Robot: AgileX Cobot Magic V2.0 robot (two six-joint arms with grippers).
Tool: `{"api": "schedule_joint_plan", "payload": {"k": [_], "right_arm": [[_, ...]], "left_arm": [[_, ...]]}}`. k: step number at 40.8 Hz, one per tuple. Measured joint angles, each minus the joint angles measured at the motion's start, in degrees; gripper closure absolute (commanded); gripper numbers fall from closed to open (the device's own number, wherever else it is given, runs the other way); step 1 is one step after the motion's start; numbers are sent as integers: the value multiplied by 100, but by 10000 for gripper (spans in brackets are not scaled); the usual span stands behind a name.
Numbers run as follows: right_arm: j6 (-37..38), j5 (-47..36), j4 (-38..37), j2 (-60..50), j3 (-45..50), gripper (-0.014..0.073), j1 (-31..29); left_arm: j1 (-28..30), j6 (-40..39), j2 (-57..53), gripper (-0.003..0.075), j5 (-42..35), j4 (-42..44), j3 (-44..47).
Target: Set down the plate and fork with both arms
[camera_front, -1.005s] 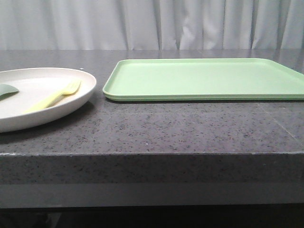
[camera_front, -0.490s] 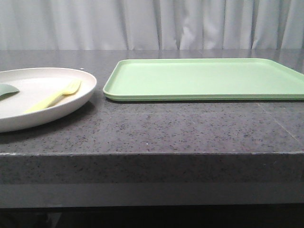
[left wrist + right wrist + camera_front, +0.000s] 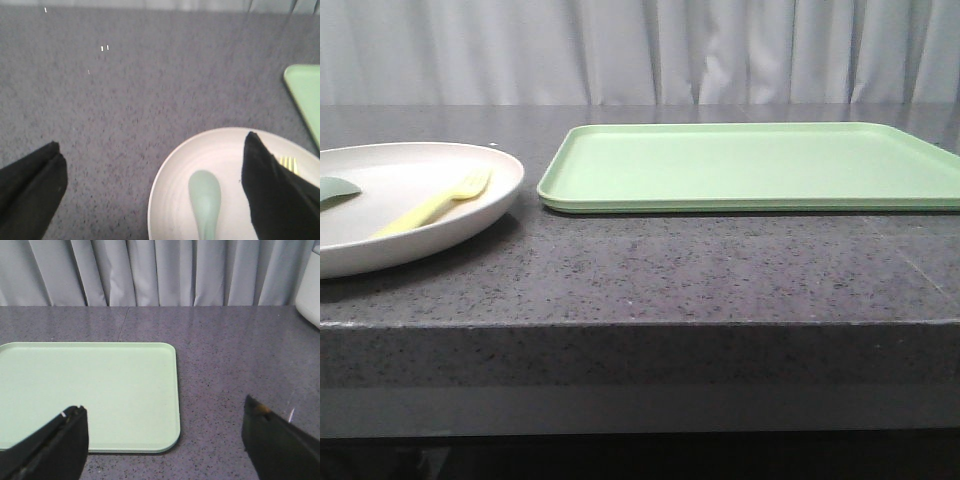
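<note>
The cream plate [image 3: 380, 215] sits at the table's left, cut off by the picture's edge. The pale yellow fork [image 3: 432, 204] lies in it, tines toward the tray. In the left wrist view the plate [image 3: 172, 175] lies under my open left gripper [image 3: 152, 150], whose jaws straddle the plate's rim; only the fork's tines [image 3: 288, 163] peek out behind one finger [image 3: 270, 190]. My right gripper [image 3: 162, 412] is open and empty above the light-green tray's corner. Neither gripper shows in the front view.
A flat light-green tray [image 3: 750, 165] lies right of the plate, also in the right wrist view [image 3: 90, 390]. A grey-green spoon-like piece [image 3: 204, 197] lies in the plate. A white object [image 3: 309, 282] stands at the far edge. Grey curtains hang behind the table.
</note>
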Motion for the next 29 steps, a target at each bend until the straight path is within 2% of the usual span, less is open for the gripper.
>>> {"api": "schedule_joint_plan", "payload": {"k": [6,12,17,29], "right_arm": [[0,0,0,0,0,-50,0],[0,0,0,0,0,-50,0],[0,0,0,0,0,-50,0],[0,33,0,0,0,-50,0]], "left_arm": [[0,0,989,48,1559,56,-938],[0,0,1876,48,2544,155,-1599],[0,0,2427,48,2862,401,-1824],[0,0,3281,48,2954,490,-1855]]}}
